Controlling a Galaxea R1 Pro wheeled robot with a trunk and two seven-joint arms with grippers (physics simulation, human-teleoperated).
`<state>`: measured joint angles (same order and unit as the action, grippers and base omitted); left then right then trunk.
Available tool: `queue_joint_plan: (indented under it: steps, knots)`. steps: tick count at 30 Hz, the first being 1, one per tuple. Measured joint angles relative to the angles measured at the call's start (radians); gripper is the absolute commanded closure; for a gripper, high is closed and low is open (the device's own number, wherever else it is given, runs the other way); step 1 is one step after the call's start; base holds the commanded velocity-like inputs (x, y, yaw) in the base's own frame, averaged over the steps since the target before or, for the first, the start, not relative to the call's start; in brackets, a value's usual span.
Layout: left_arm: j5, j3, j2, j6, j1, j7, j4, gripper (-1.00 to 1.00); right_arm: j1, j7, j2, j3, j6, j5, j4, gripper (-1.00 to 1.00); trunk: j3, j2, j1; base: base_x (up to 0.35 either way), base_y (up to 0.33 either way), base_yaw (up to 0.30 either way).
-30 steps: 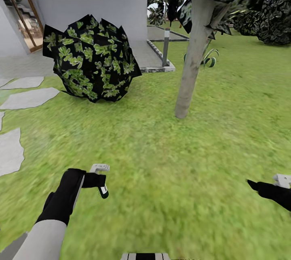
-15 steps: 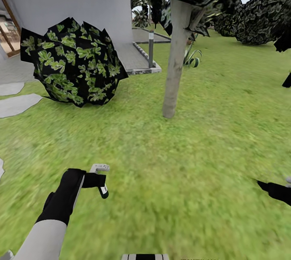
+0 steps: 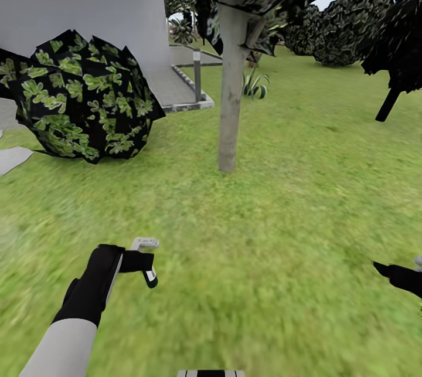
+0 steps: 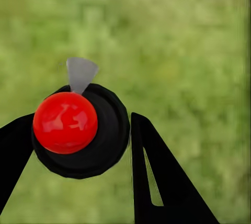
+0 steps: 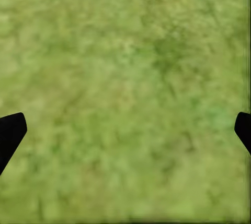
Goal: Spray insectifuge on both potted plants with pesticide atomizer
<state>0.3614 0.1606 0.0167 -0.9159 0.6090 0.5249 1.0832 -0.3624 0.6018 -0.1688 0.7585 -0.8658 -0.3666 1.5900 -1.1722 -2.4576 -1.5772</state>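
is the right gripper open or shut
Open: in the right wrist view the right gripper has its two dark fingertips far apart, with bare lawn between them.

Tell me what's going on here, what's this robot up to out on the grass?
The left gripper holds the pesticide atomizer over the lawn, its red nozzle facing the wrist camera. The right gripper is open and empty above the grass. A dark leafy shrub and a tree trunk stand ahead.

- Left arm reaches forward, low; left gripper (image 3: 139, 261) is clamped on the pesticide atomizer (image 3: 147, 260).
- Right gripper (image 5: 125, 130) hangs with jaws spread wide, holding nothing.
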Motion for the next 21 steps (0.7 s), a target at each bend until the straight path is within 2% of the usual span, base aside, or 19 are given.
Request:
queue_joint_plan:
  steps: [21]
  knots:
    - [0.0, -0.001, 0.001, 0.0, 0.0, 0.0, 0.0, 1.0, 0.0, 0.0, 0.0, 0.0, 0.0, 0.0, 0.0, -1.0, 0.02, 0.0, 0.0, 0.0, 0.0, -0.227]
